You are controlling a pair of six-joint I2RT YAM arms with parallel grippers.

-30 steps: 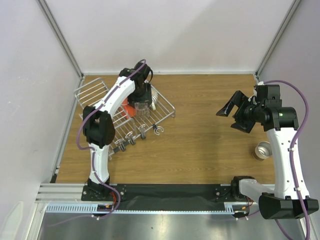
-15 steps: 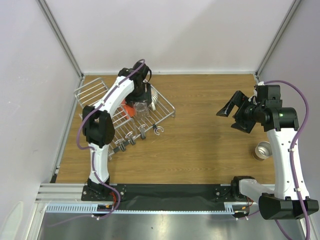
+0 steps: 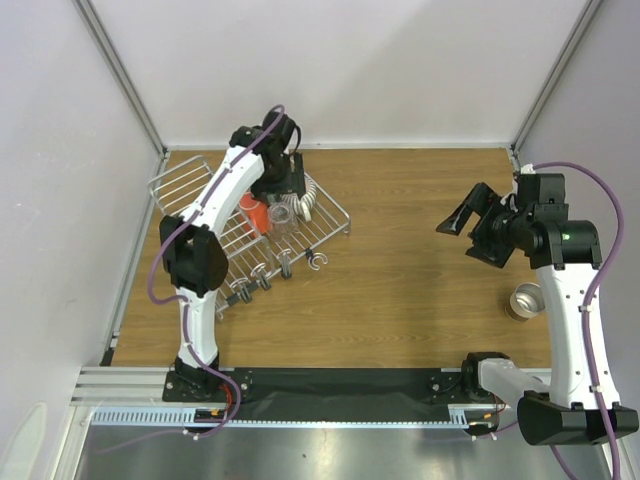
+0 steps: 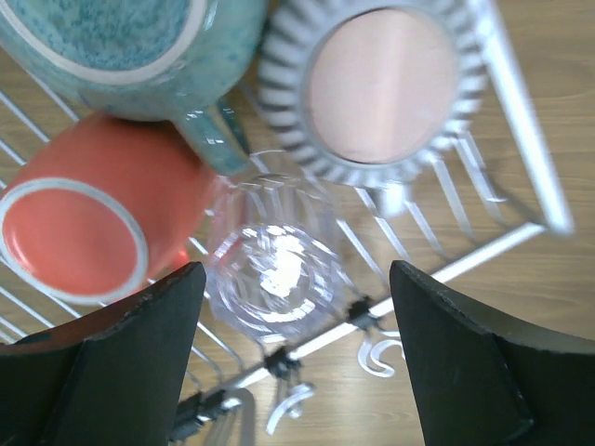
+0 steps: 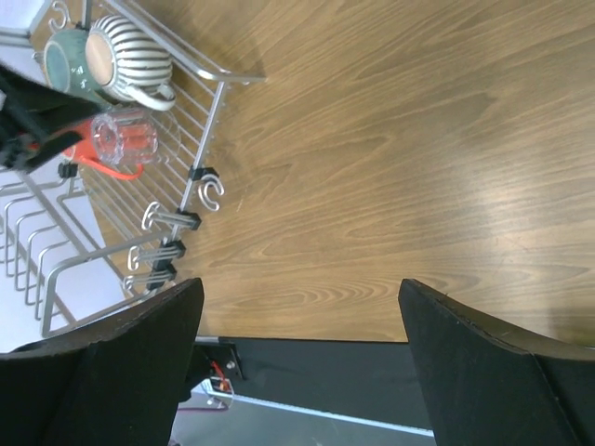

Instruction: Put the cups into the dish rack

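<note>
My left gripper hangs wide open and empty above the dish rack, its dark fingers either side of the clear glass without touching it. The glass is fluted and sits on the thin silver rods, just beside the red mug, the speckled teal mug and the white ribbed mug – all three showing me round, ringed bases. My right gripper is also spread wide with nothing in it, held above the bare wood-grain table. The shiny metal cup stands on the table at the right edge, well apart from the rack.
</note>
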